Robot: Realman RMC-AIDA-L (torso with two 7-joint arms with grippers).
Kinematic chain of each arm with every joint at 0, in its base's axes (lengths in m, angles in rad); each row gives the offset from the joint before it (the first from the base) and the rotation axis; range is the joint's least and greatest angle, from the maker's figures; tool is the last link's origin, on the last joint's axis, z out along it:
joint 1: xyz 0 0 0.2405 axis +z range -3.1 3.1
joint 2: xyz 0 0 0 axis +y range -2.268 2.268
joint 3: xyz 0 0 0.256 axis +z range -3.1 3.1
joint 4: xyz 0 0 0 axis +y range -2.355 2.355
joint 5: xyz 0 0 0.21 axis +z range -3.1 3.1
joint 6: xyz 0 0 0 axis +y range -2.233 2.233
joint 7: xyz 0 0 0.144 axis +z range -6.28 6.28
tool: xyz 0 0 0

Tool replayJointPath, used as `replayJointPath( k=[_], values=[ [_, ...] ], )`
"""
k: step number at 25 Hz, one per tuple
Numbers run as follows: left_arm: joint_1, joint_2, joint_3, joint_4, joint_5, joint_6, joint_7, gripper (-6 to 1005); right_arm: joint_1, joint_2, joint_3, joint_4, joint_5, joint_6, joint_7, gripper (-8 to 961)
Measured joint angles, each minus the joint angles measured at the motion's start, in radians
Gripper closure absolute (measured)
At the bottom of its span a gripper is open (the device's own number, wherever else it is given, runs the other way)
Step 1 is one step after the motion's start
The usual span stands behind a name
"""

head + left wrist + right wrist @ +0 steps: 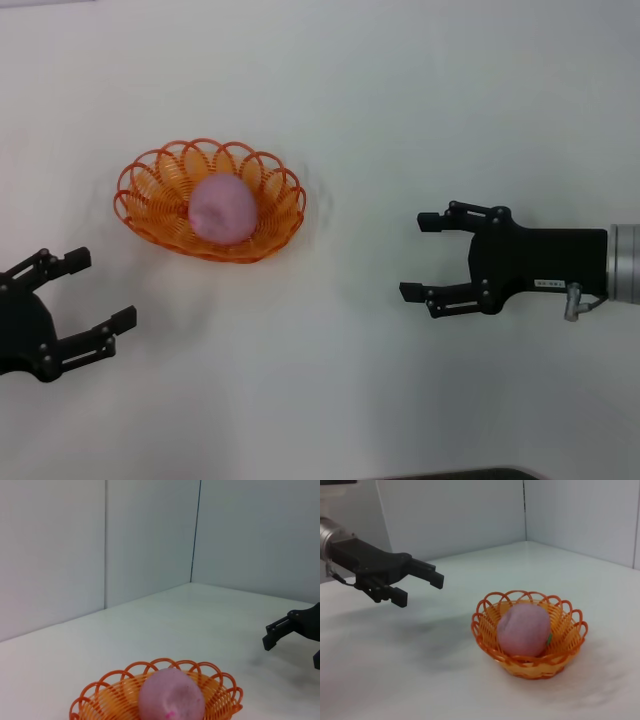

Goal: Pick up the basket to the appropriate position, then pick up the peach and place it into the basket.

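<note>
The orange wire basket stands on the white table, left of centre in the head view. The pink peach lies inside it. Both also show in the left wrist view, basket and peach, and in the right wrist view, basket and peach. My left gripper is open and empty, near the table's left front, apart from the basket. My right gripper is open and empty, to the right of the basket with a clear gap between them.
The white table runs under everything. White walls meeting at a corner stand behind it. The left gripper shows far off in the right wrist view, and the right gripper shows in the left wrist view.
</note>
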Motion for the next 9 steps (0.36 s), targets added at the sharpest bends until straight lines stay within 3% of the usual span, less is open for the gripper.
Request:
replayJointPath(
  k=[9],
  values=[
    [-0.002, 0.001, 0.0, -0.018, -0.002, -0.006, 0.001, 127, 0.011, 0.0, 0.0, 0.008, 0.002, -0.006, -0.012, -6]
  ],
)
